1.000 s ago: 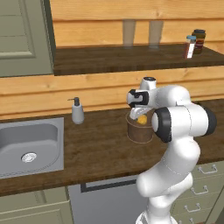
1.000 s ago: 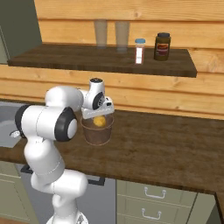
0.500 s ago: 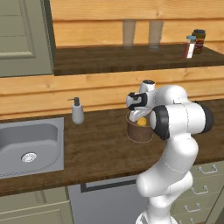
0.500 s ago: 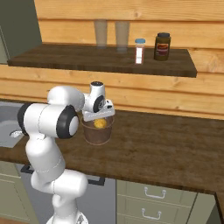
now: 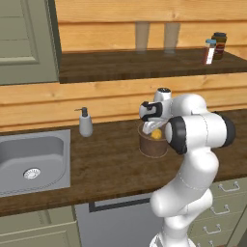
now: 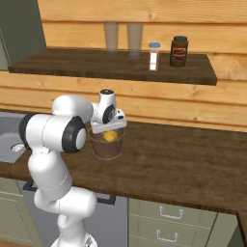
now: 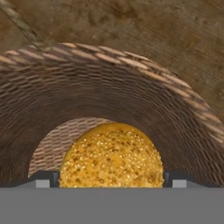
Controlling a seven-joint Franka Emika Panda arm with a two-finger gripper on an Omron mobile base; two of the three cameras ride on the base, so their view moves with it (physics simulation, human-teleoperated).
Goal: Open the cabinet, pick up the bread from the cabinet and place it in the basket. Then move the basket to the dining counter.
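The round brown woven basket point(image 5: 152, 147) point(image 6: 107, 148) stands on the dark wood worktop beside the sink. My gripper point(image 5: 155, 128) point(image 6: 109, 131) point(image 7: 111, 178) points straight down into its mouth. The yellow-orange bread point(image 5: 157, 134) point(image 6: 110, 136) point(image 7: 111, 155) sits between both fingertips, touching them, at about rim height and above the basket's woven floor point(image 7: 52, 144). The cabinet's grey-green door point(image 5: 24, 43) point(image 6: 19, 29) stands at the upper left, with its dark wood shelf point(image 5: 144, 65) exposed. The dining counter is out of view.
A steel sink point(image 5: 31, 164) lies to the left, with a soap dispenser point(image 5: 85, 123) to the right of it. Two jars point(image 5: 214, 47) point(image 6: 178, 50) and two glasses point(image 5: 154, 36) stand on the shelf. Grey-green drawers point(image 6: 169, 212) run below the worktop.
The hand has sunk a little, carrying the bread slightly deeper into the basket's mouth. The basket has shifted slightly to the left.
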